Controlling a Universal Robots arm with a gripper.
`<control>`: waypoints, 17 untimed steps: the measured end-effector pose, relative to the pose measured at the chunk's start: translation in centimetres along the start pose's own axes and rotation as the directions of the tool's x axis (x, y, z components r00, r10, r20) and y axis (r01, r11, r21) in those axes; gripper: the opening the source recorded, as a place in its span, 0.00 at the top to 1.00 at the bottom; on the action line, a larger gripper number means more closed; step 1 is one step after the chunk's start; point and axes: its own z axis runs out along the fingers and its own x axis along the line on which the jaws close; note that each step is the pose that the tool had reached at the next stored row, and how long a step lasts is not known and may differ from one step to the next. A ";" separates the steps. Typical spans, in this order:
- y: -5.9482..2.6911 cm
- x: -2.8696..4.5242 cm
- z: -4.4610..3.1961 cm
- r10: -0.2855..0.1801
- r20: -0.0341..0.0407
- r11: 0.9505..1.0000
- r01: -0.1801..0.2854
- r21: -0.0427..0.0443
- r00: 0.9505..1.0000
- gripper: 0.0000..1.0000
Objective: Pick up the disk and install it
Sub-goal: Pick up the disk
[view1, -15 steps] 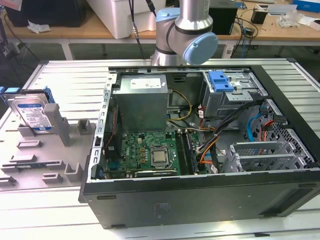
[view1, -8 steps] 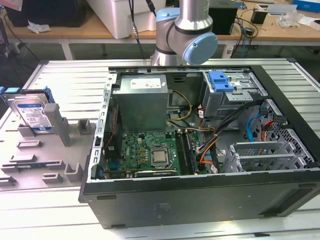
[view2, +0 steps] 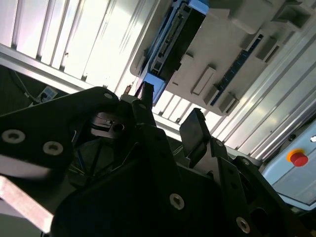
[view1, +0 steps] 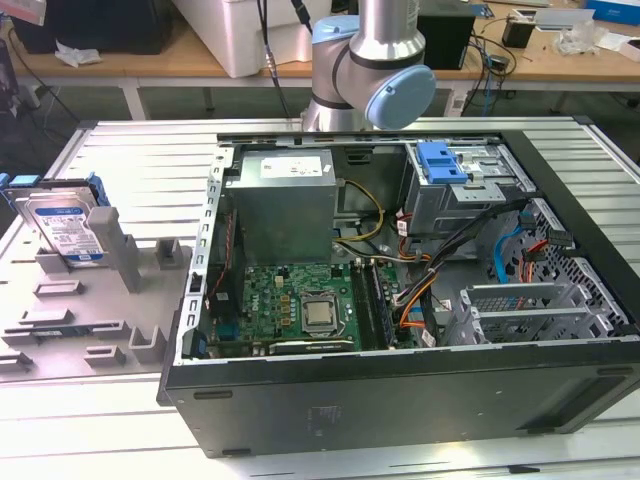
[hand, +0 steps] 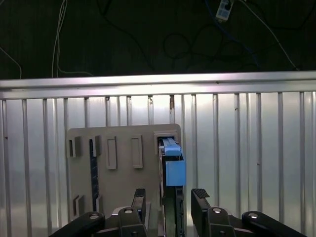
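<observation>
step: approach for the pickup, judged from the empty gripper aimed at the disk
disk place: stands on edge in a slot of the grey fixture on the ribbed table, at the exterior view's left, outside and well apart from the open computer case
disk look: label face and blue frame show in the exterior view
fingers: spread apart, nothing between them, in both wrist views
disk vs fingers: in the first wrist view its thin edge lines up with the gap between the tips, a little nearer one finger; it lies beyond the tips, no contact; how far beyond is probably not small, hard to judge
doing it well: centre the gap on the thin edge, keep the pads parallel to the flat faces, come in straight along the slot, clamp on the metal body rather than the blue frame, avoid bumping the fixture posts
</observation>
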 end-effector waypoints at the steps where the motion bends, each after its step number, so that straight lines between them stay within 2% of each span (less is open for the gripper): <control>1: 0.00 0.00 0.04 0.001 0.000 1.000 -0.001 0.000 1.000 0.50; 17: 0.02 -0.19 0.66 0.017 0.000 1.000 -0.017 0.000 1.000 0.50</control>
